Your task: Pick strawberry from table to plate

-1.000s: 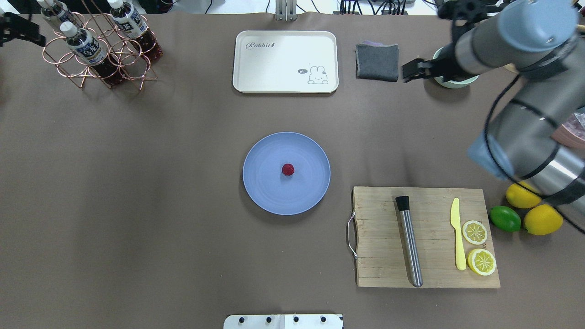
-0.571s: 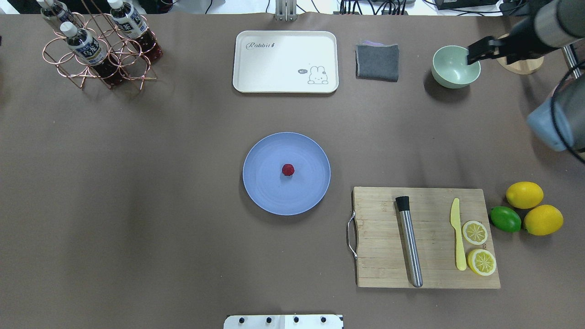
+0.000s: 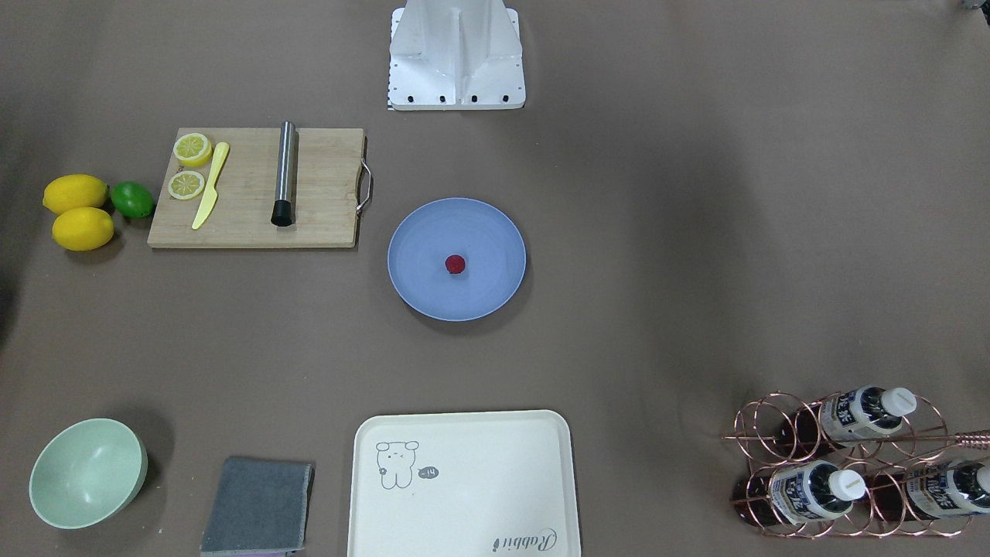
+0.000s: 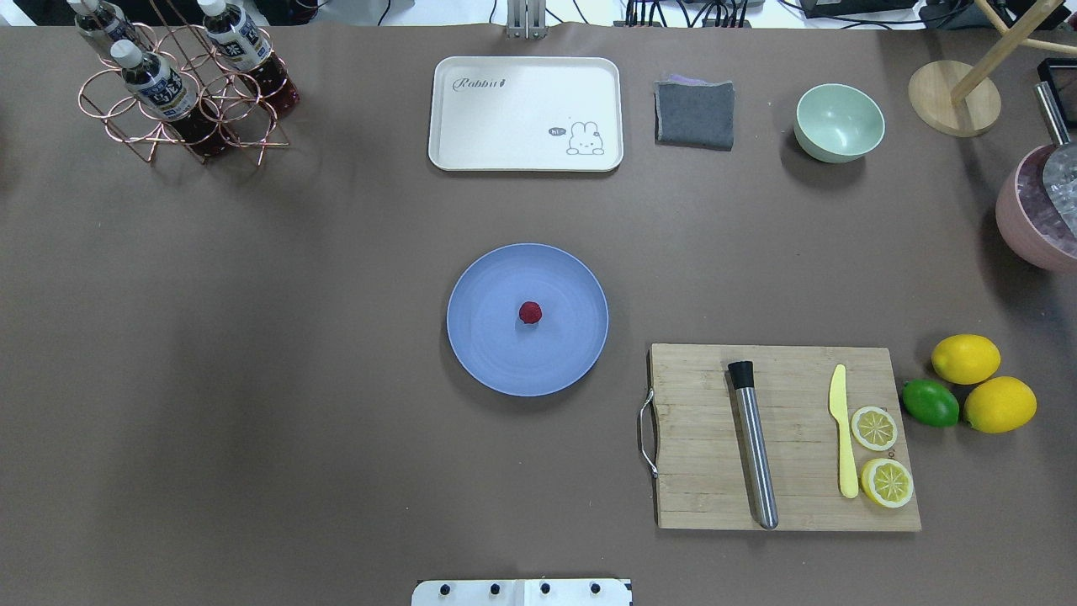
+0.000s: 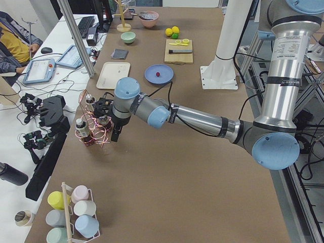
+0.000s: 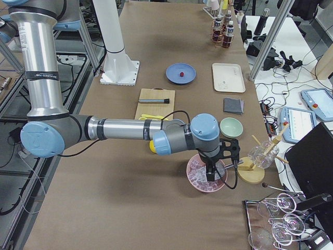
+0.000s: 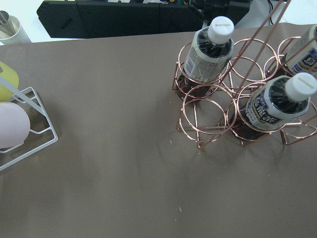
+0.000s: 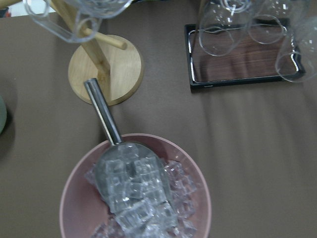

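Now: strawberry on plate | cutting board nearby | left claw, right claw: empty, open or closed cannot tell

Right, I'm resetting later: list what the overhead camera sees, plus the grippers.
strawberry: 1, dark red, on plate
plate: 1, blue, centre
tray: 1, cream, far edge
cloth: 1, grey, beside tray
bowl: 1, pale green, beside cloth
stand: 1, wooden, far right corner
cutting board: 1, wooden, right of plate
metal rod: 1, silver, on board
knife: 1, yellow, on board
lemon slices: 2, yellow, on board
lemons: 2, yellow, beside board
lime: 1, green, beside lemons
bottles: 3, dark, in copper rack
ice bowl: 1, pink, right edge
left gripper: 1, black, by rack
right gripper: 1, black, over ice bowl
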